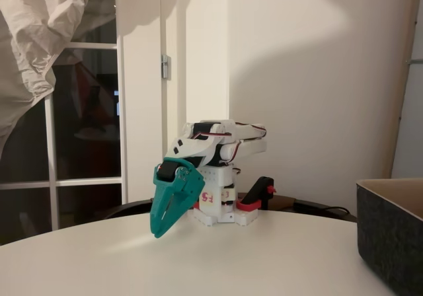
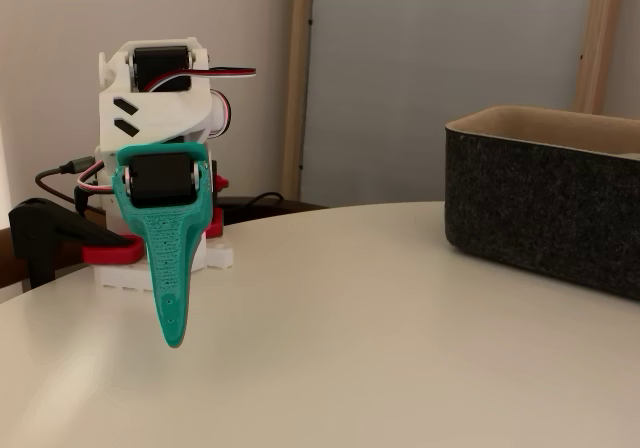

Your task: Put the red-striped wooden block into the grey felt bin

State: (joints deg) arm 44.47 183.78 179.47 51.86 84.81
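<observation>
Grey felt bin (image 2: pixel 545 203) stands well apart from tool (image 2: pixel 172 336).

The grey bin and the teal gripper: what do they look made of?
The grey felt bin looks like thick dark felt: matte, faintly speckled walls, with a smooth tan lining at the rim. The gripper looks like hard teal plastic, probably 3D-printed: a matte surface with small dots along the finger in a fixed view. Its fingers meet at the tip.

The grey felt bin (image 1: pixel 391 233) (image 2: pixel 545 196) is cut off by the right edge in both fixed views.
</observation>
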